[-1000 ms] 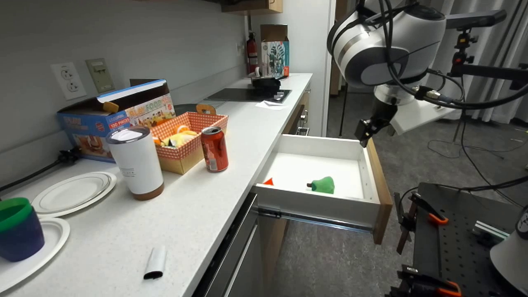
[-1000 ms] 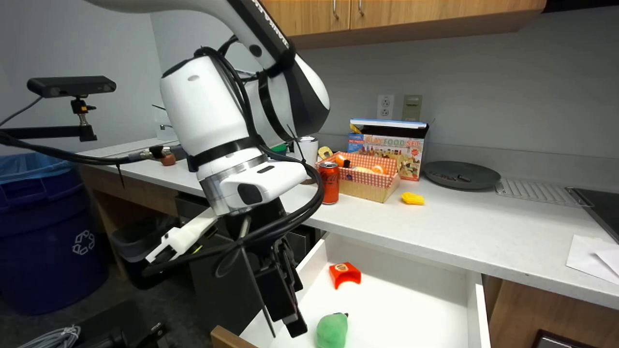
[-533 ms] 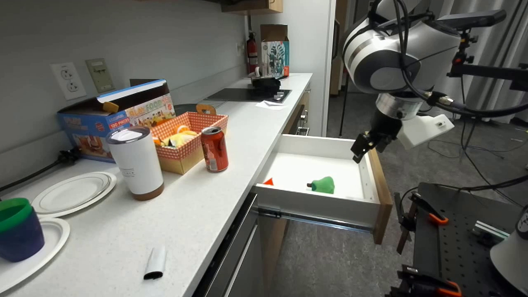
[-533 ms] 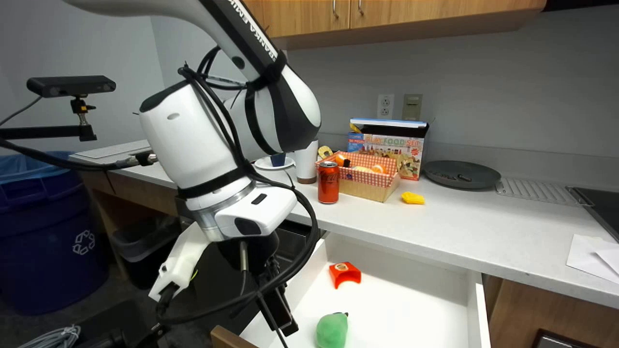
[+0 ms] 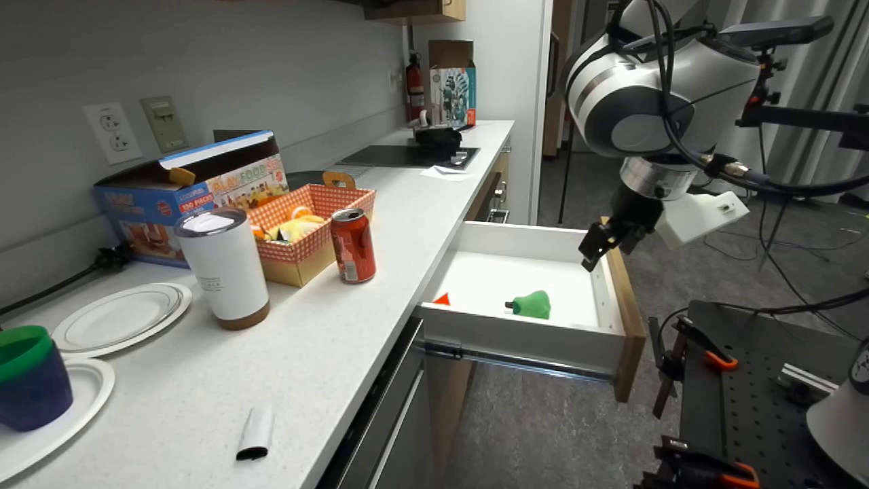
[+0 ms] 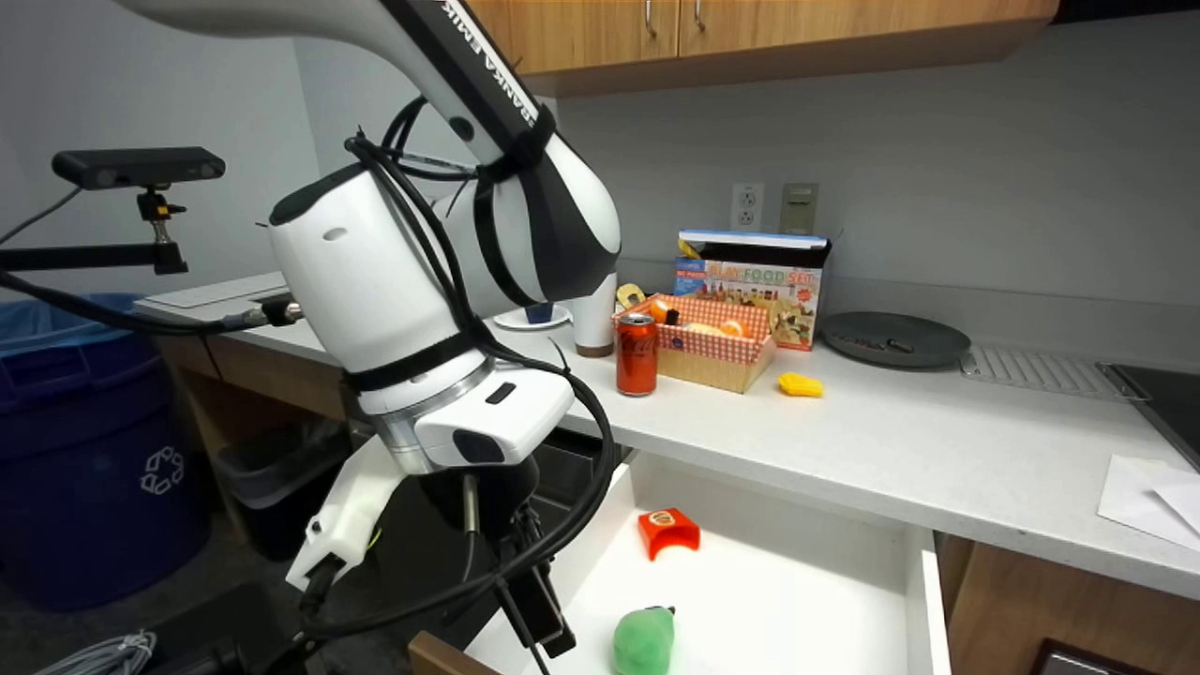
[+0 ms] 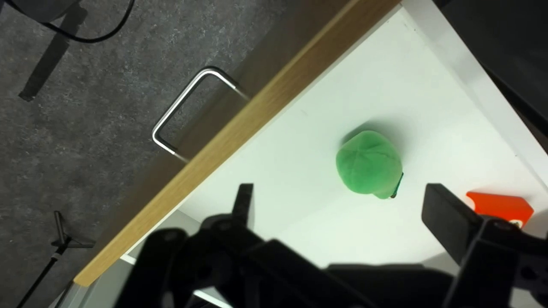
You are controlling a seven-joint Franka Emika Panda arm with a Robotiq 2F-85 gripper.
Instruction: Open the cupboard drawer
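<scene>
Compared with a second ago, the black end effector [image 7: 339, 201] sits lower, and the white robot arm [image 6: 370, 281] has shifted away from the front edge of the speckled counter [image 5: 339, 339]. The cupboard drawer [image 5: 519, 333] is unchanged, pulled out below that edge. Over it, near its light wood-grain front panel [image 7: 239, 133], hangs the end effector, fingers [image 7: 447, 220] spread wide, holding nothing. A slim, shiny U-shaped handle [image 7: 181, 99] juts from the panel's outer face; inside, the drawer is smooth and white. It holds a rounded, soft-looking green toy [image 7: 368, 162] and, closer to a back corner, a red piece [image 6: 677, 532] with a scooped side. On the counter, a glossy red can [image 5: 353, 248] stands just beside a checked basket [image 6: 705, 367].
</scene>
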